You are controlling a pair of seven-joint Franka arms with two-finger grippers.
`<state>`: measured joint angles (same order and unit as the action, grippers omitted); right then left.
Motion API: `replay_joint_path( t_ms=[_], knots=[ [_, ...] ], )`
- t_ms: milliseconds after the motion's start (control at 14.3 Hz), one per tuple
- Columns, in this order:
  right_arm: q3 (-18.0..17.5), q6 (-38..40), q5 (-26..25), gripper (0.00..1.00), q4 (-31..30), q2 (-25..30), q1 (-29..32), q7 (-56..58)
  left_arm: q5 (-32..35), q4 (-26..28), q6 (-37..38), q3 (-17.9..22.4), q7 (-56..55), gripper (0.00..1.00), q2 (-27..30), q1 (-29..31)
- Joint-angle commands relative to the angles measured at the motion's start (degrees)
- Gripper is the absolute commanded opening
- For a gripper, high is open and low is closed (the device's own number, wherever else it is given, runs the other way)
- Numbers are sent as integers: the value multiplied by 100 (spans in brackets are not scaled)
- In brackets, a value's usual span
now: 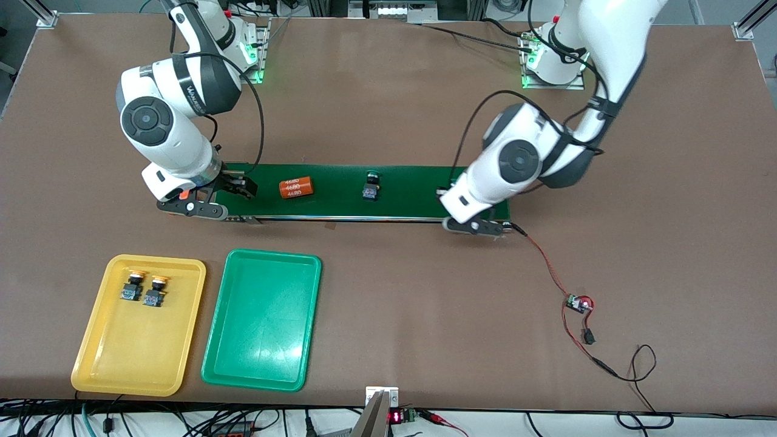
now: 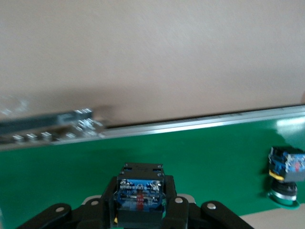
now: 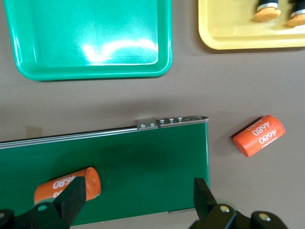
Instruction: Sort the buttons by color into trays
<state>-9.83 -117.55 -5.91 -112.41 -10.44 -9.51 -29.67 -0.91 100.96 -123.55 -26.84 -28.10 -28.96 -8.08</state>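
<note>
My left gripper (image 2: 140,191) is shut on a button (image 2: 139,196), gripping its black body with the bluish base showing and the cap hidden; it hangs over the belt's end (image 1: 476,226) toward the left arm. A green-capped button (image 1: 371,186) (image 2: 285,168) lies mid-belt. Two yellow buttons (image 1: 132,285) (image 1: 156,290) sit in the yellow tray (image 1: 97,358) (image 3: 224,40). Beside it the green tray (image 1: 263,340) (image 3: 90,28) holds nothing. My right gripper (image 1: 247,203) (image 3: 138,191) is open above the belt's other end.
A long dark-green conveyor belt (image 1: 413,193) (image 3: 143,152) crosses the table. One orange cylinder marked 4680 (image 1: 296,187) (image 3: 66,183) lies on it near my right gripper; another (image 3: 259,135) lies off the belt's end. A small circuit board with red wires (image 1: 578,303) sits toward the left arm's end.
</note>
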Motion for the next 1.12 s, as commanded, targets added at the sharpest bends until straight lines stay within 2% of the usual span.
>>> replay_joint_path(
  t_ms=[0,210,280,349,419,769,1048],
  knots=[
    [-19,-119,72,100,-97,34,-174,-451,-67,195,-73,-5,-37,19,-74,-44],
    [-19,-119,72,100,-158,8,-323,-470,-23,415,-414,3,-195,20,-145,-80],
    [-19,-128,64,100,-176,-10,-385,-461,-23,494,-538,-5,-308,25,-154,-80],
    [-19,-189,55,100,-176,-45,-446,-348,-23,512,-539,-5,-484,50,-154,-80],
    [-19,-285,55,100,-185,-89,-490,-225,-23,513,-495,-5,-555,99,-128,-71],
    [-28,-936,64,100,-185,-344,-781,-12,-23,249,435,21,-512,100,635,175],
    [-80,-1007,90,100,-185,-458,-816,-57,-23,205,761,336,-364,100,1418,473]
  ],
)
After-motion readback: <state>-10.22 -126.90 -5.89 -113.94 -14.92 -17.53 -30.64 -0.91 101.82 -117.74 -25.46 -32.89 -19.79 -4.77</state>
